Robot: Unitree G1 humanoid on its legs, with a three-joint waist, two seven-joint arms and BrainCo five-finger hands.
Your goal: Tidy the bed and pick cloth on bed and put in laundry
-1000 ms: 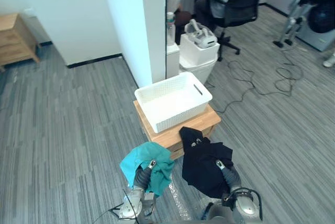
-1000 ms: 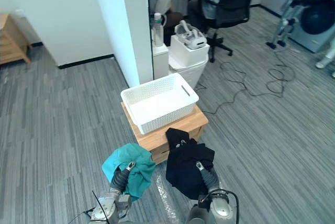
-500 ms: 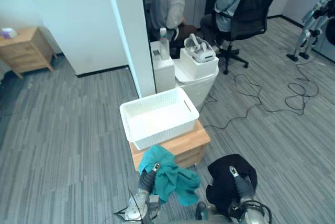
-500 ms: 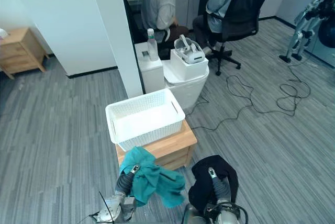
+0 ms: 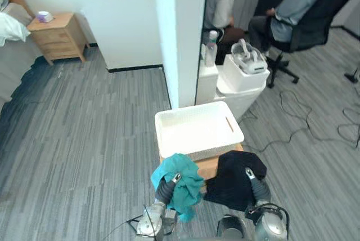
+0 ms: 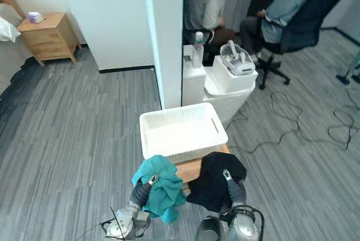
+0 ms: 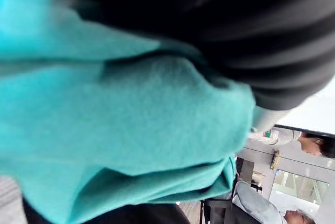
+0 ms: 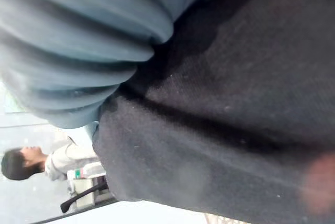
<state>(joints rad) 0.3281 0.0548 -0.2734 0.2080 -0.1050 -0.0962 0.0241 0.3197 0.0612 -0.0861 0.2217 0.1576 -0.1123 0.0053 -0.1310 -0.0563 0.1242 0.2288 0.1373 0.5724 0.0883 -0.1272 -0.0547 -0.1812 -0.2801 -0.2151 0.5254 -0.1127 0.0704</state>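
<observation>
Black cloth (image 5: pixel 230 187) on the right hand (image 5: pixel 251 180) has shifted over the wooden stand's (image 5: pixel 209 168) corner. Teal cloth (image 5: pixel 188 189) drapes the left hand (image 5: pixel 170 183) before the white basket (image 5: pixel 216 146); both grips are discernible.

Bunched teal cloth (image 5: pixel 187 174), black cloth (image 5: pixel 232 174)

Wood nightstand (image 5: pixel 58 34) far left; white pillar (image 5: pixel 183 32) ctr; person (image 5: pixel 301 4) in blk chair (image 5: pixel 326 21).

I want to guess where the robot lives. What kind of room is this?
Likely an office with a bedroom corner: a person on an office chair, and a wooden nightstand beside a bed.
</observation>
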